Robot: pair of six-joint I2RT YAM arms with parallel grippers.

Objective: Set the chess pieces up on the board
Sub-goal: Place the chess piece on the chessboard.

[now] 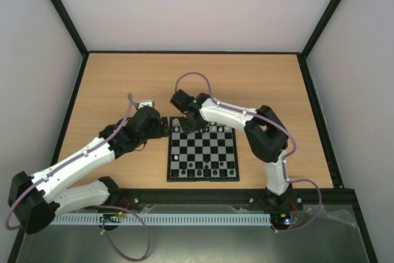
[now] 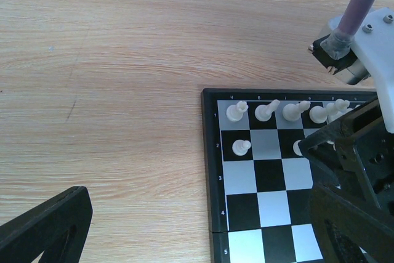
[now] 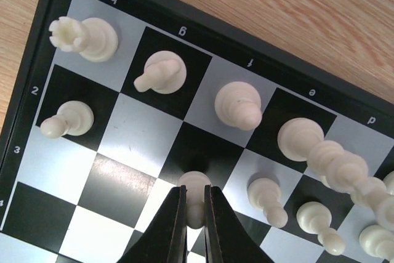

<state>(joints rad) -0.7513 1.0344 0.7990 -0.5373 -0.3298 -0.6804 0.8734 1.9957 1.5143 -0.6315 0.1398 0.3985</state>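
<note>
- The board (image 1: pixel 203 179) lies flat on the wooden table (image 1: pixel 123 84), just ahead of the two arm bases.
- The cream-white pieces (image 3: pixel 298 137) are gathered along its far edge. The right wrist view shows a rook (image 3: pixel 83 38) in the corner, then a knight (image 3: pixel 161 72) and a bishop (image 3: pixel 239 106), with pawns in the row in front.
- The black pieces (image 1: pixel 203 165) stand along the near edge.
- The right gripper (image 3: pixel 195 196) is pinched narrow on a white pawn (image 3: pixel 194 180), one finger on each side. It is over the second row, at the dark square in front of the bishop. I cannot tell whether the pawn's foot touches the board.
- The left gripper (image 2: pixel 200 214) hangs spread wide and holds nothing. It is low over the bare table, just beside the board's far left corner.
</note>
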